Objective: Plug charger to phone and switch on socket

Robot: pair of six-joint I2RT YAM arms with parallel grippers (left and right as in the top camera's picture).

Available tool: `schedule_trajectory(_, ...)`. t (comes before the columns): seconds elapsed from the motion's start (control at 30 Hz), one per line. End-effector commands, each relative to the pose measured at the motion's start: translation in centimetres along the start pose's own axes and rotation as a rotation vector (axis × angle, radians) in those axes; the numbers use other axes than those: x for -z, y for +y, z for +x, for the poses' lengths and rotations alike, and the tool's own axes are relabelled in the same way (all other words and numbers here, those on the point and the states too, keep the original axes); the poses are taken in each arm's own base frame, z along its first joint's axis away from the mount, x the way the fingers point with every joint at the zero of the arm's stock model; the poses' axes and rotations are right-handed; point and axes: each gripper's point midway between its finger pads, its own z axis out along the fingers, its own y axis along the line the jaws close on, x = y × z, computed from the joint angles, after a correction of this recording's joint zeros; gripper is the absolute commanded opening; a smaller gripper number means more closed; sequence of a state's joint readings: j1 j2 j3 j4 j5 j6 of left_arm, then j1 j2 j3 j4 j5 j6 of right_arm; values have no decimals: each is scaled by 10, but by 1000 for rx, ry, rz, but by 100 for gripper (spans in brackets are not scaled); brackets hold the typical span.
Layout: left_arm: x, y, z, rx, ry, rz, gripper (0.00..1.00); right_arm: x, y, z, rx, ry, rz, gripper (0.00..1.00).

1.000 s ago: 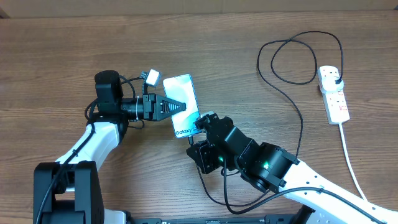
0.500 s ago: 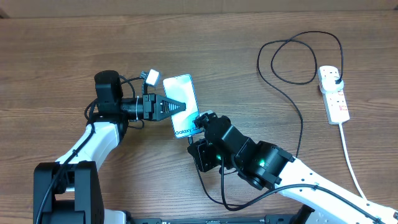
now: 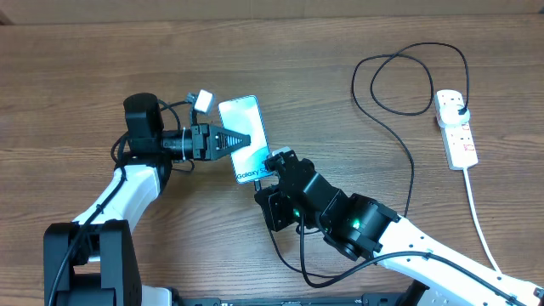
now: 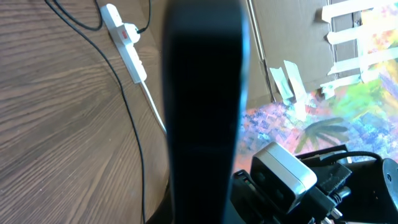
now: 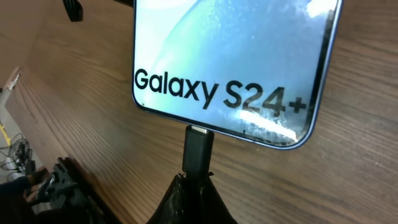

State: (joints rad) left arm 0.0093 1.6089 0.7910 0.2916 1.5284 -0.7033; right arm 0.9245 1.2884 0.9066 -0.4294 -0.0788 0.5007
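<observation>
1. A slim phone (image 3: 244,115) with a bright light-blue screen reading "Galaxy S24+" was held up above the middle of a brown wooden desk (image 3: 85,68), with a robot arm on either side of it.
2. The left tool (image 3: 245,139) appeared clamped on the phone's long left edge. In its own wrist view a dark blurred bar filled the centre, so the grip itself was hard to confirm.
3. The right tool (image 5: 193,186) had its fingers pressed together on the small black connector (image 5: 198,148) of the thin black charger (image 3: 414,174). The connector's tip met the middle of the phone's bottom edge.
4. Judging from this, the step in hand was seating the connector in the port. I could not tell whether it was fully in.
5. To do it well, the connector should stay in line with the phone's length and be pushed straight. The left tool should brace the phone so that it does not slide or twist.
6. The white elongated socket (image 3: 457,127) lay well apart, at the desk's far right. The charger's plug sat in its upper end, and the switch position was too small to read.
</observation>
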Motion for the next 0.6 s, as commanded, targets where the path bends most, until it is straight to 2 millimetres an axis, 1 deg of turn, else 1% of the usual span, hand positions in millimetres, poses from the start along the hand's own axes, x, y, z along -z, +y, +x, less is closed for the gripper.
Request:
schedule_trajectory(0.0,-7,-9,11,-15,57,50,4,10,13,-41,72,-145,-15,4)
schedule_trajectory(0.17,-7,-7,15,-21,59,51,4,22,24,-54,166,-177,-28,4)
schedule_trajectory(0.3,-7,-5,18,-19,60,51,4,31,24,-53,175,-155,-15,4)
schedule_trajectory(0.33,-8,-5,18,-20,60,51,4,33,22,-51,174,-146,-10,6)
schedule_trajectory(0.43,-8,-5,18,-21,62,52,4,39,18,-42,160,-115,6,22)
schedule_trajectory(0.5,-8,-6,18,-31,61,51,4,45,16,-38,140,-103,8,31)
schedule_trajectory(0.57,-8,-4,16,-30,53,40,4,52,17,-36,110,-101,3,36)
